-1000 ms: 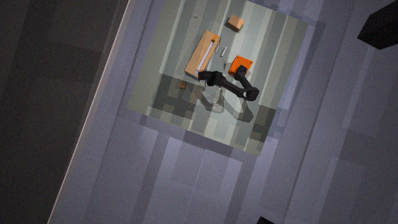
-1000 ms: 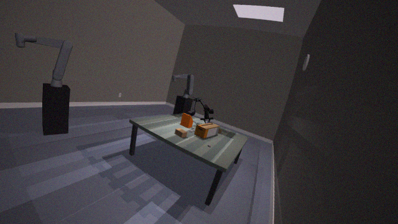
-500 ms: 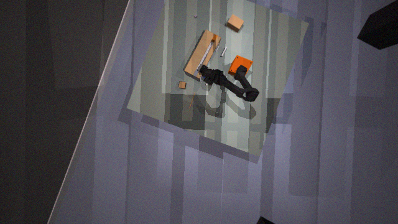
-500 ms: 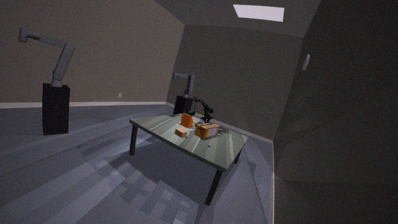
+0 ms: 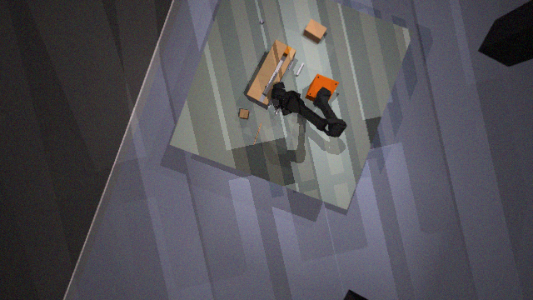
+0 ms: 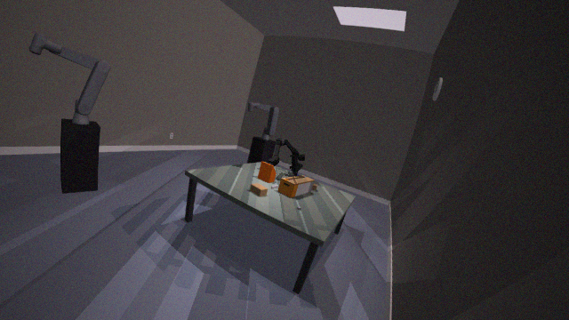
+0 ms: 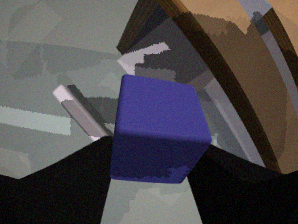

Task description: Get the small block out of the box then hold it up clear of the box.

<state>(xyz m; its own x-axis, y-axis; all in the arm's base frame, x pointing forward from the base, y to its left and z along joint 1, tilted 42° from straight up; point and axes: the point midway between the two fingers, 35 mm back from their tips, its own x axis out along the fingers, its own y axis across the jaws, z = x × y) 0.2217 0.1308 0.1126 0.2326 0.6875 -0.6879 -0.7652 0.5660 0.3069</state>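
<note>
A blue block (image 7: 160, 112) sits between the two black fingers of my gripper (image 7: 148, 144) in the wrist view; the gripper is shut on it. The block appears raised above the table, with table surface showing below and around it. The wooden box (image 5: 266, 72) (image 6: 288, 188) (image 7: 225, 22) stands upright on the table, its clear front facing the arm's side. The gripper is close beside the box's near end in the top view, where the arm hides the fingers. I cannot tell whether the block touches the box.
A white bar (image 5: 300, 69) (image 7: 82, 115) lies before the box. A large orange block (image 5: 326, 84) (image 6: 267, 172) stands near the arm's base. A tan block (image 5: 315, 30) (image 6: 259, 189), a small brown block (image 5: 244, 113) and a thin orange stick (image 5: 257, 134) are also on the table.
</note>
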